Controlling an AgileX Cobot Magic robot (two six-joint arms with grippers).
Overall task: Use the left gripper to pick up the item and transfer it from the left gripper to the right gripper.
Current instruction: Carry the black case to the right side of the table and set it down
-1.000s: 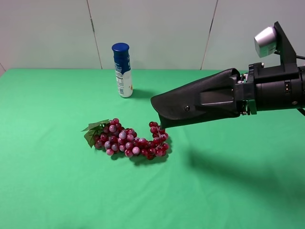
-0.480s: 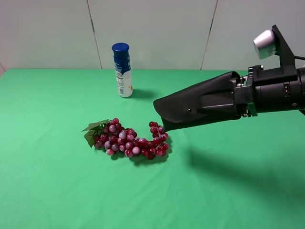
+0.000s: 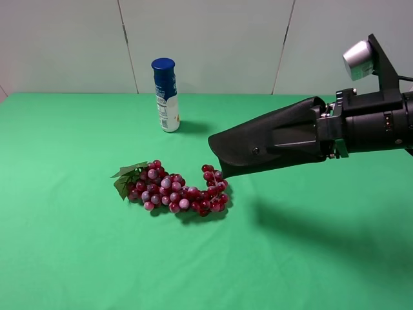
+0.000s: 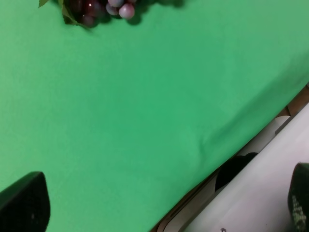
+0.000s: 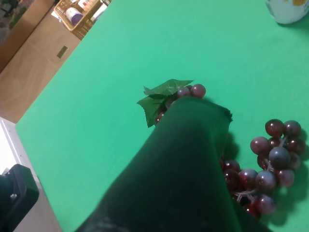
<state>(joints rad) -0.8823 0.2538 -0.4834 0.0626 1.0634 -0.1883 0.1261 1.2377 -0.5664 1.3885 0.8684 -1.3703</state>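
Glasses case [image 3: 242, 145] is off the tabletop [image 3: 77, 258], held in the air at centre-right of the exterior high view. It lies near-horizontal, w/ flap end lower and pointing toward pic centre. Right gripper [image 3: 287, 134] reaches in from the right edge. Its fingers [image 3: 297, 132] pinch the case's right end, one finger flat on the near face. Snap button [image 3: 256, 150] shows near the flap end.

The case's low tip overlaps the right end of the grape bunch [image 3: 174, 187], which lies on the green cloth at centre, w/ leaves [image 3: 129, 171] at its left end. Blue-capped bottle [image 3: 166, 97] stands upright at upper centre-left, well apart from bunch & case. Case shadow [image 3: 310, 223] falls on the cloth at lower right.

Right wrist view: the dark case fills the lower middle and hides the fingers. Grapes sit at right, leaves just above the case tip, bottle base in the upper right corner.

Left wrist view: left gripper [image 4: 161, 205] hangs over the cloth near the tabletop's edge. Its fingers [image 4: 24, 205] are spread wide at the lower corners, w/ only cloth & edge between them. A few grapes show at top left.
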